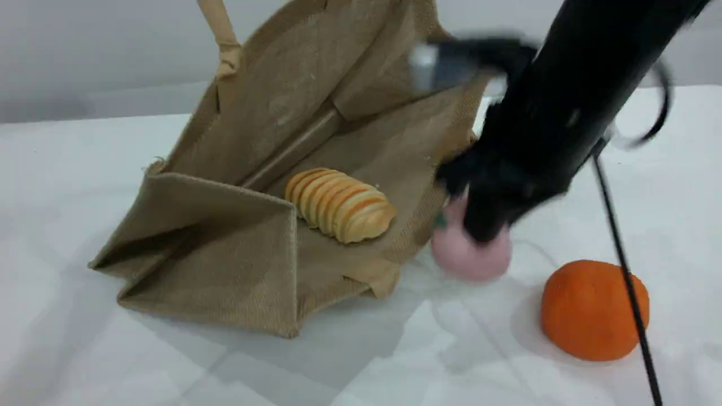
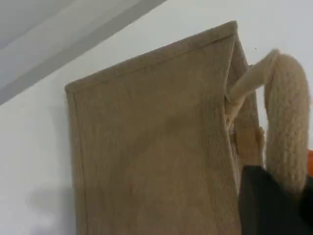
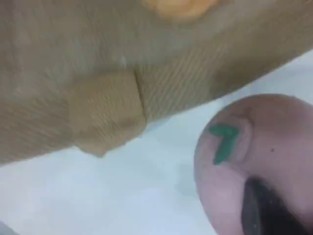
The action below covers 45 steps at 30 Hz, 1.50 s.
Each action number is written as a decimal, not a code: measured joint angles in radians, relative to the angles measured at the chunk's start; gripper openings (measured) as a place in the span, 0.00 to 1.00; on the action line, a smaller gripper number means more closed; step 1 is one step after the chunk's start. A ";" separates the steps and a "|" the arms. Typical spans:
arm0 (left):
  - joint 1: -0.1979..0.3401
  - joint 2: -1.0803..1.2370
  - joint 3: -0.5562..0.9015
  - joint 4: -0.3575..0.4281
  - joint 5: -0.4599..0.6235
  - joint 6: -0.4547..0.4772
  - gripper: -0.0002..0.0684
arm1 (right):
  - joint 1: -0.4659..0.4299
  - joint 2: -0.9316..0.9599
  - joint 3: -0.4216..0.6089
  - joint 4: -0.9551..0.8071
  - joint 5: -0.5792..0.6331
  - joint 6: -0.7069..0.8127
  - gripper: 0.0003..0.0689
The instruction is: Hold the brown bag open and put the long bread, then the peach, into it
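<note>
Scene view: my right gripper [image 1: 485, 225] slants down from top right, jaws pinching the peach [image 1: 471, 254] beside the bag [image 1: 225, 254]. Left gripper [image 2: 274, 205] clamps the handle [image 2: 286, 122]. Bread [image 1: 340, 204] lies inside.

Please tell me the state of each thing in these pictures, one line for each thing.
brown bag: lying on its side, mouth open.
long bread: inside the bag.
peach: outside the bag, gripped.
orange fruit: on the table, untouched.
left gripper: shut on handle.
right gripper: shut on the peach.

Bright, even light; motion-blurred right arm [image 1: 564, 101]
</note>
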 joint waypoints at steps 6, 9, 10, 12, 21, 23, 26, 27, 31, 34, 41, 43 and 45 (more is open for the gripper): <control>0.000 0.000 0.000 0.000 0.000 0.000 0.13 | 0.003 -0.199 0.000 -0.001 -0.046 -0.038 0.03; 0.000 0.000 0.000 0.000 0.000 0.000 0.13 | 0.003 -0.275 0.000 0.019 -0.083 -0.094 0.03; 0.000 0.000 0.000 -0.001 0.000 0.000 0.13 | 0.004 -0.289 0.000 0.031 -0.093 -0.109 0.03; 0.000 0.000 0.000 -0.002 0.000 0.000 0.13 | 0.004 -0.299 0.000 0.056 -0.100 -0.142 0.03; 0.000 -0.001 0.000 -0.056 0.000 0.002 0.13 | 0.004 -0.266 0.000 0.241 -0.171 -0.367 0.03; 0.000 -0.001 0.000 -0.057 0.000 0.002 0.13 | 0.004 -0.238 0.000 0.309 -0.196 -0.434 0.03; 0.000 -0.001 0.000 -0.059 0.000 0.002 0.13 | 0.004 -0.190 0.000 0.412 -0.234 -0.535 0.03; 0.000 -0.001 0.000 -0.059 0.000 0.002 0.13 | 0.004 -0.172 -0.001 0.454 -0.253 -0.571 0.03; 0.000 -0.001 0.000 -0.059 0.000 0.004 0.13 | 0.004 -0.088 -0.017 0.610 -0.324 -0.712 0.03; 0.000 -0.001 0.000 -0.059 0.000 0.004 0.13 | 0.004 -0.017 -0.063 0.711 -0.314 -0.810 0.03; 0.000 -0.001 0.000 -0.059 0.000 0.004 0.13 | 0.004 0.157 -0.211 0.837 -0.242 -0.932 0.03; 0.000 -0.001 0.000 -0.059 0.000 0.004 0.13 | 0.004 0.193 -0.245 0.836 -0.229 -0.937 0.03; 0.000 -0.001 0.000 -0.059 0.000 0.004 0.13 | 0.004 0.227 -0.272 0.837 -0.221 -0.940 0.03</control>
